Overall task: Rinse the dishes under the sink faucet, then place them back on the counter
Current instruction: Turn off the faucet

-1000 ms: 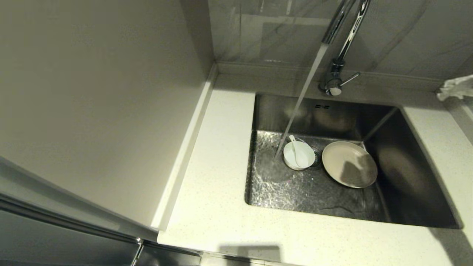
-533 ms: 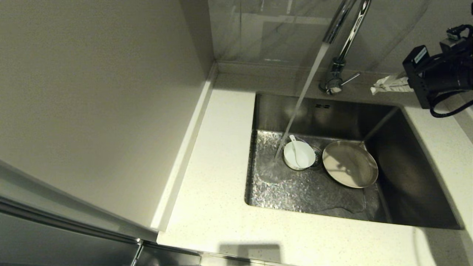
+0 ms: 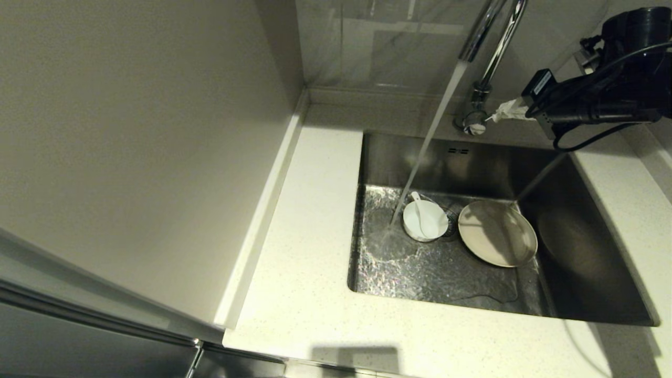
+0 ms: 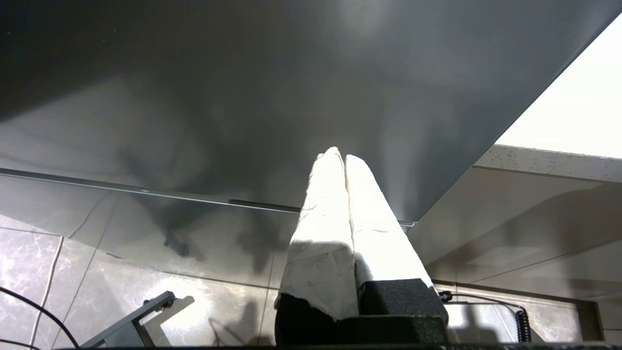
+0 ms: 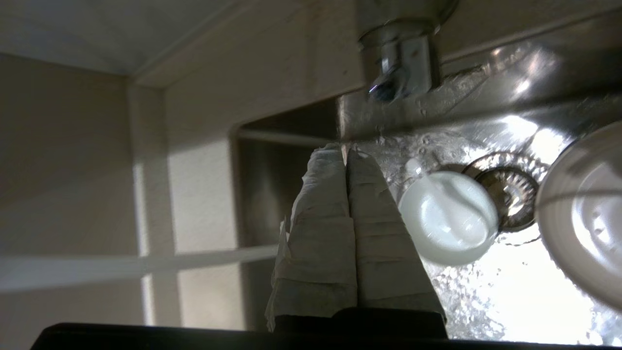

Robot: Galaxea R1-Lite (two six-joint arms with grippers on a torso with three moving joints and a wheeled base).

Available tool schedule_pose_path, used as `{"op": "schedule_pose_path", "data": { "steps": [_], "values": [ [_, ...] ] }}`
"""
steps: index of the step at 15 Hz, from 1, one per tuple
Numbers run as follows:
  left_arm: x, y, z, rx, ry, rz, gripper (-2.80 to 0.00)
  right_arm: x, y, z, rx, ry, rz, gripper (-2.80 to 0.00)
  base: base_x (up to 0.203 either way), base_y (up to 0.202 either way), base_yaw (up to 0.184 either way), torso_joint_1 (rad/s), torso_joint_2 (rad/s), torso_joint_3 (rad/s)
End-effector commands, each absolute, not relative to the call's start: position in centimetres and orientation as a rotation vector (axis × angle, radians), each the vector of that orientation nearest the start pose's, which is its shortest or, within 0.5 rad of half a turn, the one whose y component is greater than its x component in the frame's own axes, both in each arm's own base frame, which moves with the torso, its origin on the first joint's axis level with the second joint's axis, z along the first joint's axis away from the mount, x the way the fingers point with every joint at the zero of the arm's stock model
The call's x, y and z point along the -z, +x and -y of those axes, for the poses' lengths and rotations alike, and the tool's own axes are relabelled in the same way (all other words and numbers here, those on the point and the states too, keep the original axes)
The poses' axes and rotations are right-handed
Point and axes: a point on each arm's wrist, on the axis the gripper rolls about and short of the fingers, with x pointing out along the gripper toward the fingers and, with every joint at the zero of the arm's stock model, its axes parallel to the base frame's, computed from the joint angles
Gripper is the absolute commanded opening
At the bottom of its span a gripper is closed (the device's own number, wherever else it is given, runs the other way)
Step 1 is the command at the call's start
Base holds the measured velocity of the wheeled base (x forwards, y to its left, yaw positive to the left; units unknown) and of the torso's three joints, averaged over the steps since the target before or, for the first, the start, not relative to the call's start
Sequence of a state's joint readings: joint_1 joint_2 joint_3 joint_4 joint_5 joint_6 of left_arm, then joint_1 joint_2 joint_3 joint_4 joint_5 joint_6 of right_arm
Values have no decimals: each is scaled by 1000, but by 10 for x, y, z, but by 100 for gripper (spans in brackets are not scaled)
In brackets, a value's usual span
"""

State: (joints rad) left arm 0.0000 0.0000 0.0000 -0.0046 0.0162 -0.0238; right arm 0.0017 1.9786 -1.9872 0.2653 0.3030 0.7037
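The counter [image 3: 315, 294] wraps around the sink [image 3: 588, 247], which fills the middle and the right of the head view. Water runs from the faucet [image 3: 491, 58] at about 1 o'clock and lands on the sink floor just beside the bowl, on its 9 o'clock side; it does not fall on any dish.

The right arm is the main change. One second ago only its wrapped fingertips were in the head view; half a second ago it came further in at the 2 o'clock edge. Now the right gripper [image 3: 506, 111] is close to the thin lever [image 3: 489, 118] at the base of the faucet. Its two wrapped fingers [image 5: 330, 228] are pressed together with nothing between them. Whether the tips already touch the lever, I cannot tell. I judge that the arm goes to the lever to close or adjust the water, and not yet to a dish.

The plate [image 3: 497, 233] lies in the sink at about 3 o'clock from the bowl, with one edge near the drain [image 5: 510, 192]. The bowl [image 3: 425, 220] stands between the water stream and the plate, with the spoon [image 3: 420, 210] lying inside it. All three are in the same place as one second ago, so no dish is back on the counter.

The left gripper [image 4: 346, 204] is parked low, below the counter, with its fingers pressed together and nothing in them.
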Motion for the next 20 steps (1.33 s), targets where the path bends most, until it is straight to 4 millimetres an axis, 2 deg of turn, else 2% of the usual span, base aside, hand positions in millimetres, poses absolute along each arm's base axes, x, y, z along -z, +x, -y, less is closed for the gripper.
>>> {"op": "schedule_pose_path", "data": {
  "steps": [1, 5, 20],
  "values": [
    [-76, -23, 0, -17, -25, 8, -280, -314, 403, -5, -178, 723, -366, -280, 0, 0, 0, 0, 0, 0],
    [-76, -23, 0, -17, -25, 8, -280, -308, 408, -5, -168, 711, -371, -280, 0, 0, 0, 0, 0, 0],
    [-76, -23, 0, -17, -25, 8, -280, -306, 439, -5, -263, 608, -119, -280, 0, 0, 0, 0, 0, 0]
  ]
}}
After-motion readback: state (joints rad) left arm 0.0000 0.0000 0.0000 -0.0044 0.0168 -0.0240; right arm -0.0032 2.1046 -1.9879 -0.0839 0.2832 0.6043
